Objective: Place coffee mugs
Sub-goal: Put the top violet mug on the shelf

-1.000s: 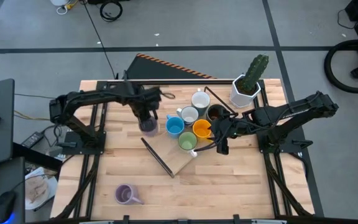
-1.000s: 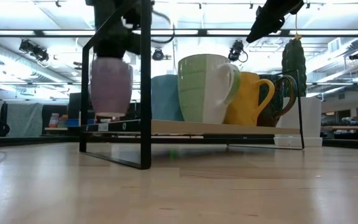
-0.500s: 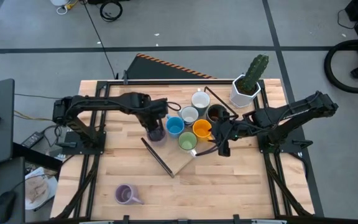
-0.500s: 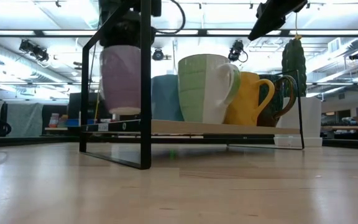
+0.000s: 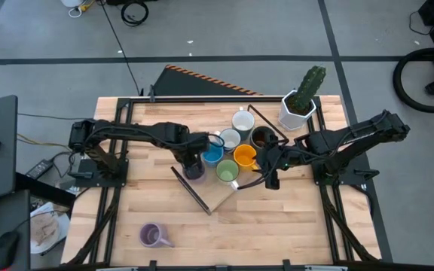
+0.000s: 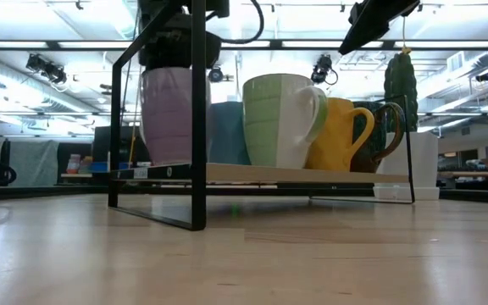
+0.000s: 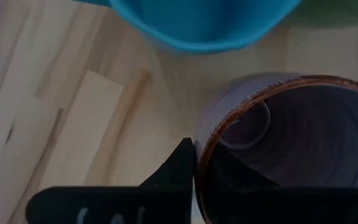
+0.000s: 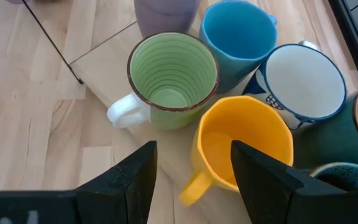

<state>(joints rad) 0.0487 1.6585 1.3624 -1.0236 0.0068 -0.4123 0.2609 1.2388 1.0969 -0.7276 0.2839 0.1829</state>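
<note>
A lilac mug (image 5: 195,170) (image 6: 171,114) hangs from my shut left gripper (image 5: 192,159) (image 7: 194,154) over the near left corner of the wooden board (image 5: 214,194) in a black wire frame. Beside it on the board stand the blue (image 5: 212,153), green (image 5: 227,172), orange (image 5: 245,156), dark brown (image 5: 262,138) and two white mugs (image 5: 230,139). Whether the lilac mug's base touches the board (image 6: 312,173) I cannot tell. A second lilac mug (image 5: 151,235) stands on its base near the table's front edge. My right gripper (image 5: 270,178) (image 8: 193,149) hovers open above the green and orange mugs. My left gripper pinches the lilac mug's wall at the brown-edged rim (image 7: 199,163), one finger (image 7: 178,169) outside and the other inside the cup. The fingers come from above, pointing steeply down. The mug hangs upright, close beside the blue mug (image 7: 197,25).
A white angular pot with a green cactus (image 5: 298,105) stands at the far right. The black frame post (image 6: 198,127) rises right in front of the lilac mug in the low view. Bare tabletop lies toward the near edge around the second lilac mug.
My left gripper has carried the lilac mug toward the table's right and near side and a little down, from beside the frame to over the board next to the blue mug. The mug stayed upright. The right arm has kept still.
</note>
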